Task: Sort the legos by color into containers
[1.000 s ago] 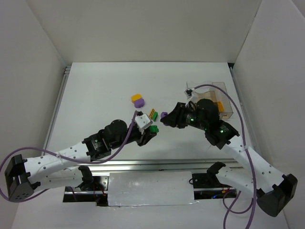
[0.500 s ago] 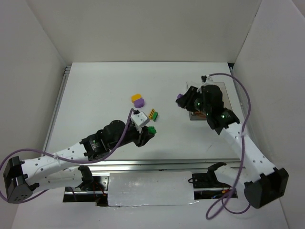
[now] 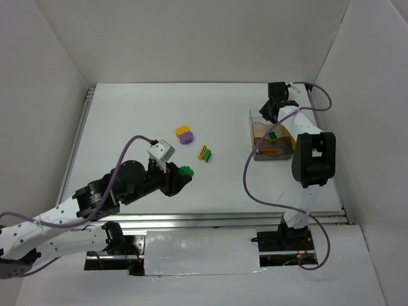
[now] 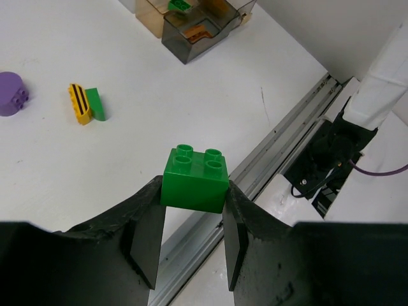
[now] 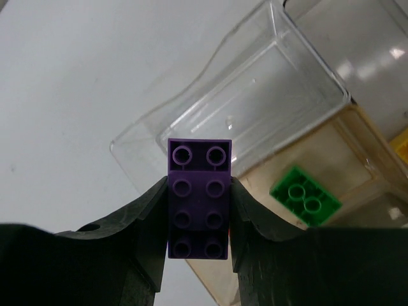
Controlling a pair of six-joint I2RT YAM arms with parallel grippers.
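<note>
Right hand (image 5: 199, 210): closed on a purple brick (image 5: 199, 172), gripped across its width, long axis pointing straight out from the fingers.
Under it: the box (image 3: 258, 153), by the table's (image 3: 127, 121) right edge near the far corner; its clear end compartment (image 5: 255, 95) lies just past the brick's tip.
Next compartment: second green brick (image 5: 305, 196).
Left hand (image 4: 193, 201): clamped on a green brick (image 4: 194, 175), toward the near edge.
Box from left hand: well apart, far-right; the right hand is nearer.
Loose, mid-table: yellow brick (image 3: 182, 129), purple piece (image 3: 186, 138), striped piece (image 3: 204, 153).

The surface (image 3: 127, 115) lies open far left; loose bricks (image 3: 185, 134) dot the middle, and the container (image 3: 274, 153) crowds the right wall (image 3: 363, 95).
</note>
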